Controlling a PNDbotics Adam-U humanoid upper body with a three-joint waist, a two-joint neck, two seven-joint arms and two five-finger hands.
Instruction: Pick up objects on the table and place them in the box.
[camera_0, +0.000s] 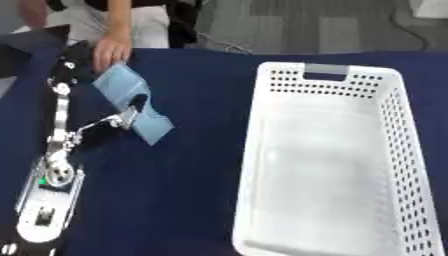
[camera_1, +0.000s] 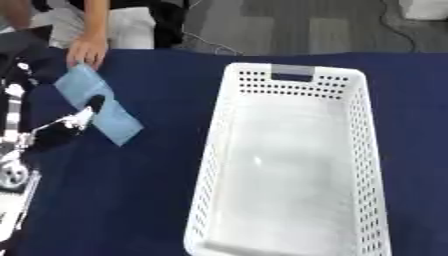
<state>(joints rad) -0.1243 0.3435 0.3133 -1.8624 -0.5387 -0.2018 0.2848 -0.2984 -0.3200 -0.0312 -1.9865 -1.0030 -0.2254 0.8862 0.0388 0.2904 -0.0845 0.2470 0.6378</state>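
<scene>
A light-blue flat packet (camera_0: 121, 84) lies on the dark blue table at the far left. A person's hand (camera_0: 111, 51) reaches in from the far edge and touches the packet's far end. My left hand (camera_0: 129, 114) comes in from the left on a silver and black arm. It is open at the packet's middle, with a black finger (camera_0: 137, 103) lying on top of it. The white perforated box (camera_0: 254, 125) stands on the right with nothing inside. My right hand shows in neither view.
My left arm (camera_0: 58, 150) runs along the table's left side down to the lower corner. A bare stretch of blue tablecloth (camera_0: 184, 170) lies between the arm and the box. Grey floor shows beyond the far edge.
</scene>
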